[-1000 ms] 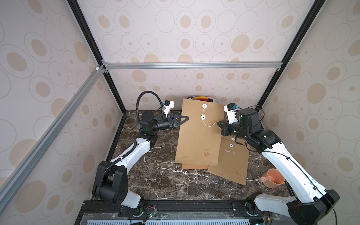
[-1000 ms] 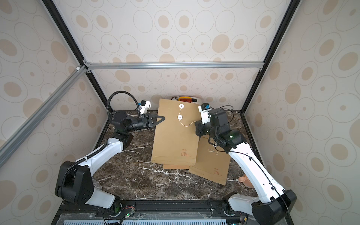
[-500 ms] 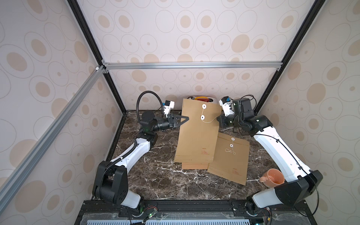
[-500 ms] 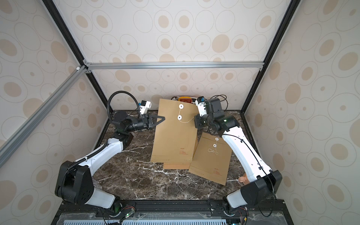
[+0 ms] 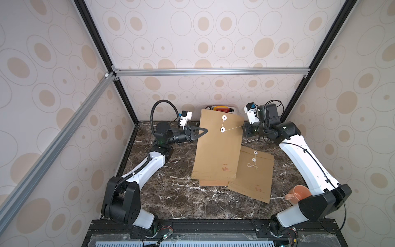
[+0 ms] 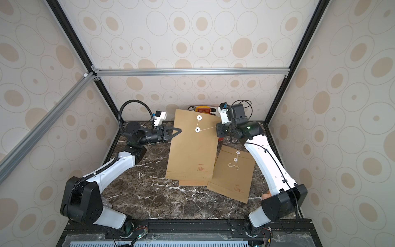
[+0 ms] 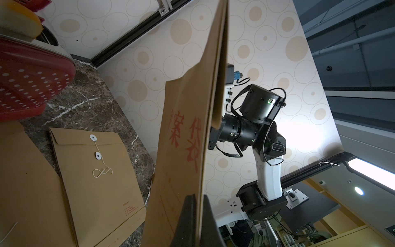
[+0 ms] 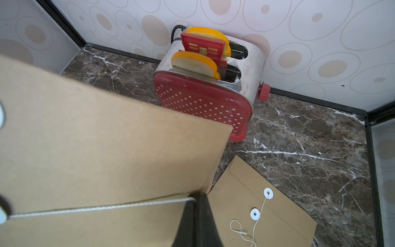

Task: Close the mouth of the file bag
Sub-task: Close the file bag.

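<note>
A brown file bag (image 5: 215, 149) (image 6: 190, 149) is held tilted, top edge raised toward the back wall, bottom clear of the table. My left gripper (image 5: 206, 129) (image 7: 197, 196) is shut on the bag's left edge (image 7: 181, 128). A white string (image 5: 233, 127) runs from the upper white disc (image 5: 224, 117) to the lower disc (image 5: 222, 129), then stretches taut to the right. My right gripper (image 5: 243, 126) (image 8: 197, 195) is shut on that string (image 8: 96, 208) just past the bag's right edge (image 8: 106, 139).
A second file bag (image 5: 252, 173) (image 8: 263, 213) lies flat on the marble table to the right, and a third (image 5: 213, 182) peeks out under the held one. A red toaster (image 5: 222, 108) (image 8: 205, 100) stands against the back wall. An orange cup (image 5: 298, 192) sits beside the right arm's base.
My right gripper has moved back with the string, now level with the lower disc, and the right arm has swung toward the back wall. The left arm and the bag stayed put.
</note>
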Motion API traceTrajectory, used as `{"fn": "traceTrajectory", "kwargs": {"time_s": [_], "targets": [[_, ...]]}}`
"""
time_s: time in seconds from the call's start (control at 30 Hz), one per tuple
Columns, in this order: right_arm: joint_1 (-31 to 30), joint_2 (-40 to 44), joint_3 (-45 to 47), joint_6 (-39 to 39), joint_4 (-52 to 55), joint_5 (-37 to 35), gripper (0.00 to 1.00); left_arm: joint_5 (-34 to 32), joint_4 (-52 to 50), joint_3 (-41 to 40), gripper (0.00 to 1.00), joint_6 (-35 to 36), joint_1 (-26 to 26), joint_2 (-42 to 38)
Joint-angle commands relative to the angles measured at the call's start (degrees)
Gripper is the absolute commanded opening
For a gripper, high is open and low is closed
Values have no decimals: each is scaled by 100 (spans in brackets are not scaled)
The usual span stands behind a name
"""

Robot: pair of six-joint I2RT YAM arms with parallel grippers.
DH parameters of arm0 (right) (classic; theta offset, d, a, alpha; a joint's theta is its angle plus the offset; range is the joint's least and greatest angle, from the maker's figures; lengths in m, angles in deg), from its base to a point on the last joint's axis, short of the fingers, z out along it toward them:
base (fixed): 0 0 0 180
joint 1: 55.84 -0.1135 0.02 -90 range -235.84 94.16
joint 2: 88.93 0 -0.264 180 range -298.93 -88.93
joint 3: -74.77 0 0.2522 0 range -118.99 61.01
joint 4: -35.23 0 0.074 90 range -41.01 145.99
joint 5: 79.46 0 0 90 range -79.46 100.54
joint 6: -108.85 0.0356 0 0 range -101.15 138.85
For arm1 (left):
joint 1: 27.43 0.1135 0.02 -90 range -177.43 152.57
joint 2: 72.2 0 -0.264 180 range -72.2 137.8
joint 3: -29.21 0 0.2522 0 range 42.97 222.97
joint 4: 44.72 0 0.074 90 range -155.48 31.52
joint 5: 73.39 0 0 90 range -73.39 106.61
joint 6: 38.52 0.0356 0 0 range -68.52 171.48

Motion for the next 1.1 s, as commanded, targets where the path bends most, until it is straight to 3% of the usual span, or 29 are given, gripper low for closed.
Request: {"fn": "traceTrajectory", "kwargs": {"time_s": [0.0, 0.17, 0.43, 0.87, 1.07], "targets": [[24, -37, -94, 13, 87, 7, 0, 83, 126, 127, 0, 117, -46, -154], [14, 16, -40, 53, -52, 385, 0, 77, -48, 141, 0, 243, -53, -151], [-53, 197, -33, 198, -426, 838, 0, -40, -1769, 382, 0, 1413, -66, -252], [-50, -652, -935, 32, -458, 1059, 0, 39, -2289, 523, 0, 1809, -116, -333], [-316, -773, -1086, 81, -515, 1058, 0, 35, -2401, 544, 0, 1856, -120, -314]]}}
